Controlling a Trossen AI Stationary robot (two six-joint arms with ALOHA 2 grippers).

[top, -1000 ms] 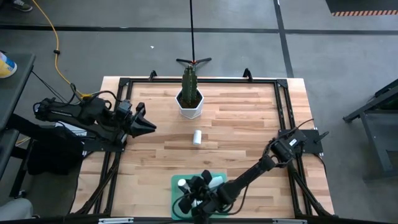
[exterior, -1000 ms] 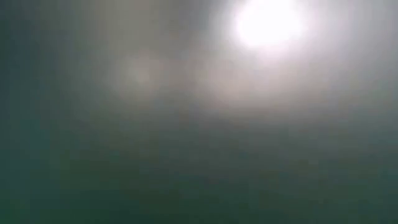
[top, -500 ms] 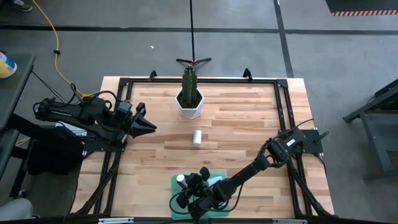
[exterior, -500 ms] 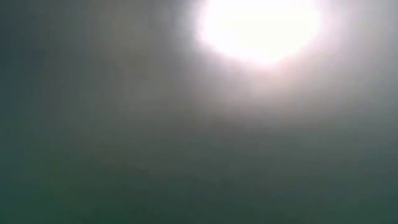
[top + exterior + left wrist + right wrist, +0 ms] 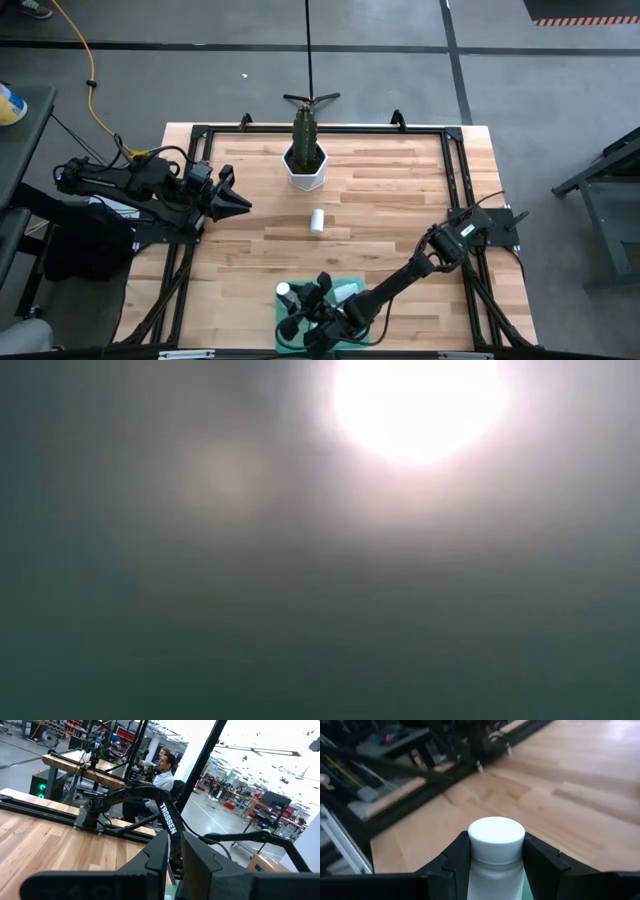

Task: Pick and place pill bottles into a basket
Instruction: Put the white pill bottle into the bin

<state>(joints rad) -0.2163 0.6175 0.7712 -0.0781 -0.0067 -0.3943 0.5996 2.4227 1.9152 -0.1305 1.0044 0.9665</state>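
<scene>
The right gripper (image 5: 495,857) clamps a pill bottle (image 5: 496,845) between its fingers above the basket (image 5: 352,283), largely hidden beneath it. Another bottle (image 5: 316,221) lies well beyond. The left gripper (image 5: 171,855) rests shut, aside. The low view is blank glare.

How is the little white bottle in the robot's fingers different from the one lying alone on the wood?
The small white cylindrical pill bottle held by the right end effector sits between its fingers over the translucent green rectangular tray. The other small white pill bottle lies alone on the wooden table, untouched. Both look plain white and alike in size.
</scene>
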